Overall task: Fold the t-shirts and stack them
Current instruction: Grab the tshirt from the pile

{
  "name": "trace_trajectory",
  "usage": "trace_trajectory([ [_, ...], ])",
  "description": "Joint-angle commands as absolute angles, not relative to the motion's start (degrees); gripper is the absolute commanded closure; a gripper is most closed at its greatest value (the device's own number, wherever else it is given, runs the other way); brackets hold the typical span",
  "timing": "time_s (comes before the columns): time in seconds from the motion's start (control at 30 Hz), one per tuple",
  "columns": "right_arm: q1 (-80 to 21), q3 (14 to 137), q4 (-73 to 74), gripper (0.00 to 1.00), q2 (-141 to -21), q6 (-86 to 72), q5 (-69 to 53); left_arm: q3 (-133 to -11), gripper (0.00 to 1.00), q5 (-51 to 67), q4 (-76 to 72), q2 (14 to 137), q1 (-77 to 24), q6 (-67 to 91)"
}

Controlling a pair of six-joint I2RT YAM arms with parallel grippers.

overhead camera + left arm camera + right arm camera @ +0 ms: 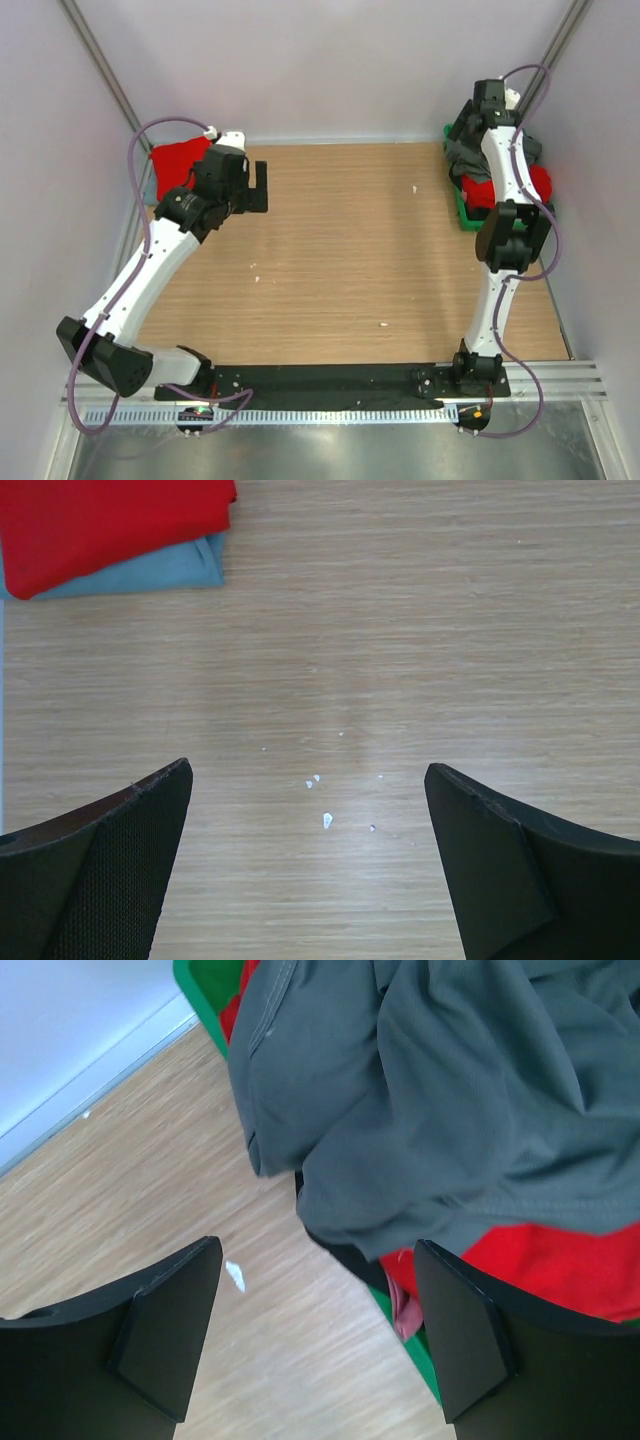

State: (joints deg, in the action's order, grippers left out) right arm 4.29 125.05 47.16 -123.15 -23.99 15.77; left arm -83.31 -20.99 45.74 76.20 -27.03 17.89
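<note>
The folded red t-shirt lies on the pale blue-grey t-shirt at the far left corner of the bench. Both are cut off by the frame, so I cannot tell their long axis. The left gripper is released and hangs over bare wood.

At the far right, the dark grey t-shirt lies crumpled over red t-shirts in the green bin. It spills over the bin's rim and has no clear axis. The right gripper is spread and grasps nothing. From above, the right arm hides much of the bin.

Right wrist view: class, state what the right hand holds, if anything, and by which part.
Nothing is held. The right hand is open, just in front of the grey shirt hanging over the green bin.
</note>
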Motion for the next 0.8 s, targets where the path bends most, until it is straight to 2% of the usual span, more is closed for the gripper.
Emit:
trace_trajectory([
  [0.0, 4.22, 132.43, 48.87, 0.16, -127.78, -22.15, 19.77, -83.15, 0.00, -23.38, 45.09, 74.27, -27.16, 16.52],
  [0.1, 4.13, 134.11, 48.25, 0.18, -131.74, -22.24, 20.56, -83.14, 0.00, -23.82, 45.09, 74.27, -27.16, 16.17],
  [0.17, 4.22, 134.21, 47.38, 0.26, -133.32, -22.15, 21.00, -83.06, 0.00, -24.08, 45.09, 74.44, -27.16, 16.08],
  [0.2, 4.22, 134.12, 46.85, 0.40, -133.59, -22.15, 21.53, -83.06, 0.00, -24.00, 45.17, 74.44, -27.16, 16.08],
  [0.27, 4.22, 133.95, 46.23, 0.57, -133.68, -22.15, 21.62, -83.14, 0.00, -24.08, 45.26, 74.71, -27.16, 16.08],
  [0.3, 4.22, 133.77, 46.06, 0.77, -133.51, -22.24, 21.88, -83.14, 0.00, -24.17, 45.26, 74.71, -27.16, 16.08],
  [0.4, 4.04, 133.33, 45.88, 0.99, -131.23, -22.41, 22.76, -83.14, 0.00, -24.70, 45.35, 74.88, -27.07, 16.08],
  [0.6, 0.01, 136.39, 48.32, 0.99, -123.50, -19.43, 24.52, -83.06, 0.00, -25.92, 45.61, 75.59, -27.07, 15.91],
  [0.7, -8.15, 141.93, 51.31, 0.99, -119.55, -14.87, 21.45, -83.06, 0.00, -27.94, 45.79, 76.11, -26.98, 15.91],
  [0.77, -16.15, 143.78, 52.47, 0.99, -116.82, -12.14, 25.02, -82.88, 0.00, -29.00, 45.79, 76.29, -26.81, 15.82],
])
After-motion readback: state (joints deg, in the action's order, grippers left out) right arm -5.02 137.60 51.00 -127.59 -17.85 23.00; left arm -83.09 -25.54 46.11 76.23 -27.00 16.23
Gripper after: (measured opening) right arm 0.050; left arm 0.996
